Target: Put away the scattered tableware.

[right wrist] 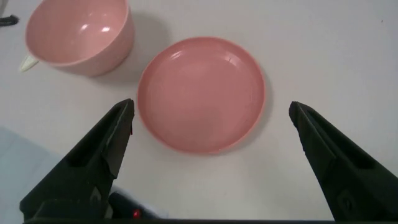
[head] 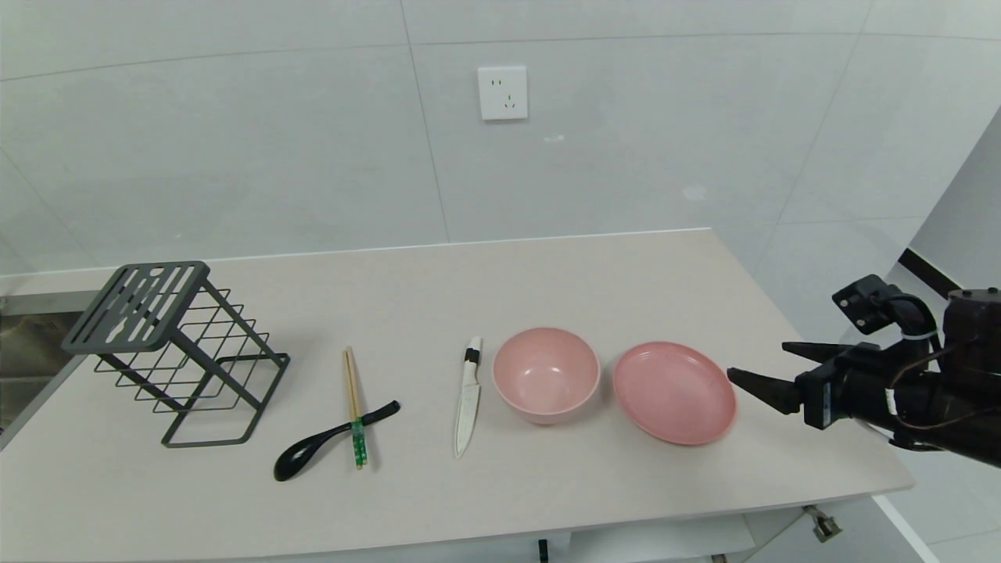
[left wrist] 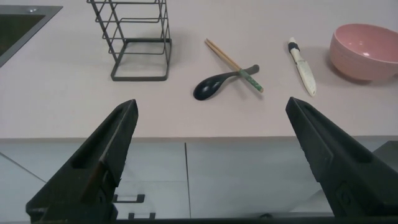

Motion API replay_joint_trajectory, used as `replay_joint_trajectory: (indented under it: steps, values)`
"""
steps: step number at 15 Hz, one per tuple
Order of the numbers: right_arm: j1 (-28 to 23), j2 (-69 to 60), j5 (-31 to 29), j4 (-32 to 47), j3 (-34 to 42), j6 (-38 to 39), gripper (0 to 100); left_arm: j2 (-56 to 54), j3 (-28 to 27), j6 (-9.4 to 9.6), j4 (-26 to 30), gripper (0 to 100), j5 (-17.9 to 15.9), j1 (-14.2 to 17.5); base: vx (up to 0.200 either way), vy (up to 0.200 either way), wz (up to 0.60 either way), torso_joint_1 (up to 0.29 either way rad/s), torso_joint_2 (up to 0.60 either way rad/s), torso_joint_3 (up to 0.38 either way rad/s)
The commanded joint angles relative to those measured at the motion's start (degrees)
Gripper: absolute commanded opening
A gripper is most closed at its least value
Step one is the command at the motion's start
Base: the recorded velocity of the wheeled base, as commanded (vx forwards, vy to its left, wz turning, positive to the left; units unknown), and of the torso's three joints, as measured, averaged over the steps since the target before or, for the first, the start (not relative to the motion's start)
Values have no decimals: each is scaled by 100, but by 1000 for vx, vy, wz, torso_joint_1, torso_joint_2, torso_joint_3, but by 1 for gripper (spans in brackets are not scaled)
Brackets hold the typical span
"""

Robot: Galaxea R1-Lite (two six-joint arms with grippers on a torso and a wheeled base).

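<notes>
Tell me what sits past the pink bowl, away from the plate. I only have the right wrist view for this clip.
Observer: A white knife lies just left of the pink bowl, tip toward the robot.
Operator: Anything beyond the knife?
Observer: A pair of chopsticks crosses the handle of a black spoon.
Operator: Somewhere to store them?
Observer: A dark wire rack stands upright at the far left of the table.
Operator: And the other arm?
Observer: The left hand is open and empty, back from the table's front edge.

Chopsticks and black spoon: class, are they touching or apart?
Touching. The head view shows the chopsticks crossing the handle of the black spoon; the left wrist view agrees.
</notes>
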Motion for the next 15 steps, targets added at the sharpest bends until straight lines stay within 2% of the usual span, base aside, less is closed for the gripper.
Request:
replay_joint_trajectory:
  steps: [1, 4, 9, 15]
  values:
    - [-35, 660, -69, -240, -227, 74, 100, 7, 0, -6, -2, 100, 1, 2, 0, 0, 0, 0, 0, 0]
    - [-35, 1126, -87, -336, -306, 153, 100, 7, 0, -6, -2, 100, 1, 2, 0, 0, 0, 0, 0, 0]
    - [-255, 2268, -184, -1127, -719, 135, 100, 7, 0, -6, -2, 100, 1, 2, 0, 0, 0, 0, 0, 0]
    - [-255, 2971, -175, -1593, -825, 126, 100, 7, 0, -15, -2, 100, 1, 2, 0, 0, 0, 0, 0, 0]
